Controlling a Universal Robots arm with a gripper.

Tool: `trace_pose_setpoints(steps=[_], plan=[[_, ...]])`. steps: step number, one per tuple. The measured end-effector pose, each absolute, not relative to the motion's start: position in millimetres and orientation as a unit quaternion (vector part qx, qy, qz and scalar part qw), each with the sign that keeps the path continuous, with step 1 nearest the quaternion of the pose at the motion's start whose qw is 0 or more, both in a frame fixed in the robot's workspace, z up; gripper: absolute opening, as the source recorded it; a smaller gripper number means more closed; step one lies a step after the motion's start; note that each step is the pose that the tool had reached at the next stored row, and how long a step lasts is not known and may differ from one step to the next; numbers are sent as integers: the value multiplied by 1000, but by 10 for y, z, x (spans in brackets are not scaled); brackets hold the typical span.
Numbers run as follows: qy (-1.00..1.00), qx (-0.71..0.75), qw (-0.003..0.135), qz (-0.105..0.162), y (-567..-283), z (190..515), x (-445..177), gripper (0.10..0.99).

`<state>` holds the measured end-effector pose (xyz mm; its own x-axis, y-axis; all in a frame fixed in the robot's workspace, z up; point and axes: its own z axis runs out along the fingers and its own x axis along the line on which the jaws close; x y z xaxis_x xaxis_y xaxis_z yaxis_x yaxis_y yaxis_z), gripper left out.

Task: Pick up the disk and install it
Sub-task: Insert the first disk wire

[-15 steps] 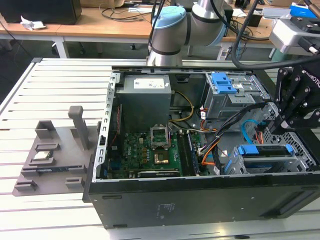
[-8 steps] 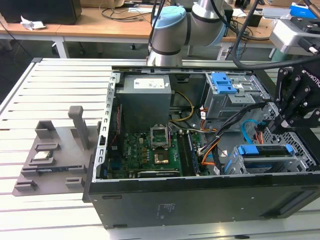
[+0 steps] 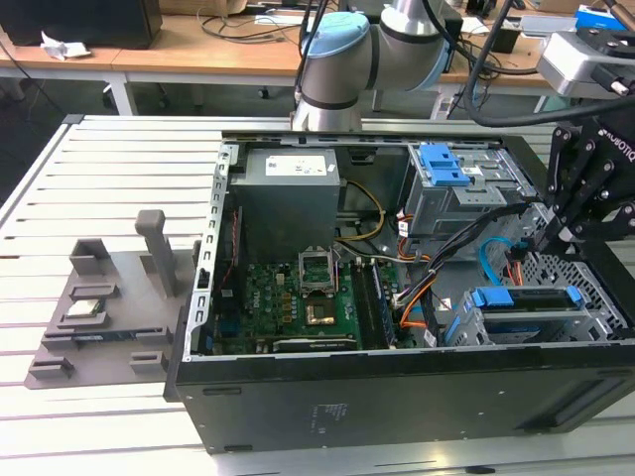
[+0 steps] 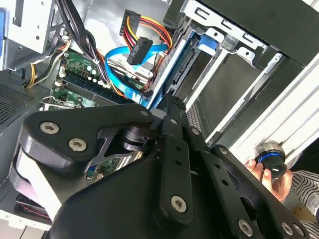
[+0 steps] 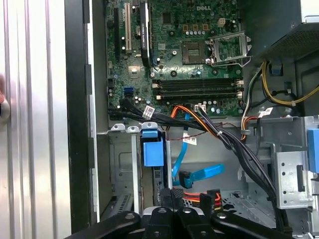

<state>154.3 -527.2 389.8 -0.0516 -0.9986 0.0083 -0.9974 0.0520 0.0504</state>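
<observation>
Exterior view: open PC case (image 3: 397, 397) lies on a slatted white table (image 3: 109, 178). The arm (image 3: 367, 59) comes in from behind the case. The gripper (image 3: 549, 234) hangs at the exterior view's right, over the drive-cage corner of the case, fingers pointing down toward the cables (image 3: 496, 263). Its fingertips look close together with nothing between them. The disk (image 3: 526, 299) sits in the lower drive cage near the case's front wall, blue rail uppermost, just below the gripper and apart from it. A second cage with a blue latch (image 3: 443, 165) stands farther back. The motherboard (image 3: 298, 307) and grey power supply (image 3: 288, 203) fill the exterior view's left half of the case. A grey fixture tray (image 3: 109, 307) lies on the table beside the case.

Second wrist view: the gripper's black linkage (image 4: 169, 164) covers the foreground, fingers drawn in narrow, holding nothing. Beyond it are a blue data cable (image 4: 119, 55) and a bundle of orange and yellow wires (image 4: 147, 22). A person's hand (image 4: 271, 174) rests on a round knob (image 4: 270, 155) at the table's edge.

First wrist view: gripper links (image 5: 174, 219) sit at the frame edge. The disk's blue rail tab (image 5: 152, 149) shows in the bay beside the blue cable (image 5: 199, 174). The motherboard (image 5: 189, 45) lies beyond.
</observation>
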Motion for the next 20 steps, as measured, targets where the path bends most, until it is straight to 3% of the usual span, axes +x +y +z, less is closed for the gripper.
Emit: trace_pose_setpoints(steps=[20], plan=[[-725, 688, 27, -8, -4871, 3867, 1618, 106]])
